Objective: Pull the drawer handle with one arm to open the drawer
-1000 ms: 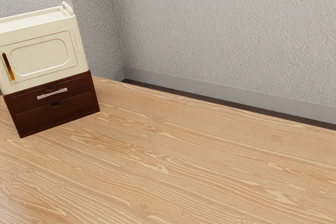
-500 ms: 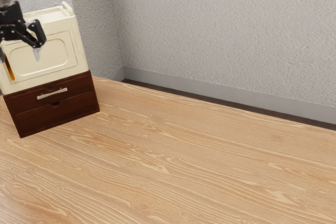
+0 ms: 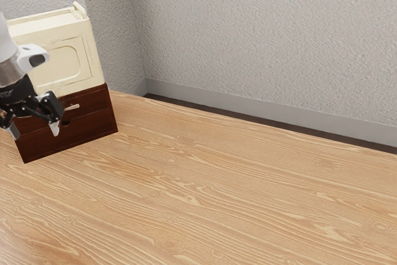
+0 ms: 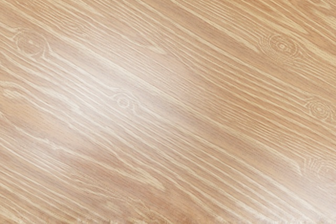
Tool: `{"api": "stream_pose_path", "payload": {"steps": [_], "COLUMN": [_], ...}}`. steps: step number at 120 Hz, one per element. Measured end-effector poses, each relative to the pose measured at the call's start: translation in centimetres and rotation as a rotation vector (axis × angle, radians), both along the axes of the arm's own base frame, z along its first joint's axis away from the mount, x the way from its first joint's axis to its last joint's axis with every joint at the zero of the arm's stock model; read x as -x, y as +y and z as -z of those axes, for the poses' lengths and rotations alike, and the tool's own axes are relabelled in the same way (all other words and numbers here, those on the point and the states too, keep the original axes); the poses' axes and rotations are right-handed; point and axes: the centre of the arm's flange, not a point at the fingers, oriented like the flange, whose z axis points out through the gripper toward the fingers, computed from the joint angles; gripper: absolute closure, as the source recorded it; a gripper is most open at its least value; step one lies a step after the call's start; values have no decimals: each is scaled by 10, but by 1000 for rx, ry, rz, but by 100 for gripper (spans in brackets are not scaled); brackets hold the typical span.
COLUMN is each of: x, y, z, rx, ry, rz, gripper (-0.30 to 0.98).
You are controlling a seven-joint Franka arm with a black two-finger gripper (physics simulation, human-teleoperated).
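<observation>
"Where's the handle (image 3: 73, 107)?"

"On the upper drawer (image 3: 94, 104), just to the exterior view's right of the hand (image 3: 34, 130), partly hidden behind one finger. Whether they touch, I can't tell."

"And the hand?"

"Spread wide and empty, pointing down on the near side of the brown drawer unit (image 3: 80, 133)."

"Drawer?"

"Closed, below the cream cabinet (image 3: 62, 32). The wrist view looks onto the wooden counter (image 4: 173, 98)."
</observation>
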Motion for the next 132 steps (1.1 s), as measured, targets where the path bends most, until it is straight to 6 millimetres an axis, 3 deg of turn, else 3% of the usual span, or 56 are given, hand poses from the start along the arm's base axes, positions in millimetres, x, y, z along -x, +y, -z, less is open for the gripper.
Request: {"api": "stream_pose_path", "payload": {"steps": [10,22,35,50,66,74,95,115,132], "x": [12,18,23,29,40,41,7,-34,-59], "y": [-1,-14,7,25,64,74,96,90,101], "z": [20,14,9,17,14,14,52,58,82], "rx": [35,35,17,-54,-124,-143,-115,-169,-196], "ry": [18,-17,-57,-26,-1,2,24,-33,-61], "rz": [-12,93,244,440,591,690,953,1171,1281], "gripper": [0,0,0,0,0,0,0,0,0]}}
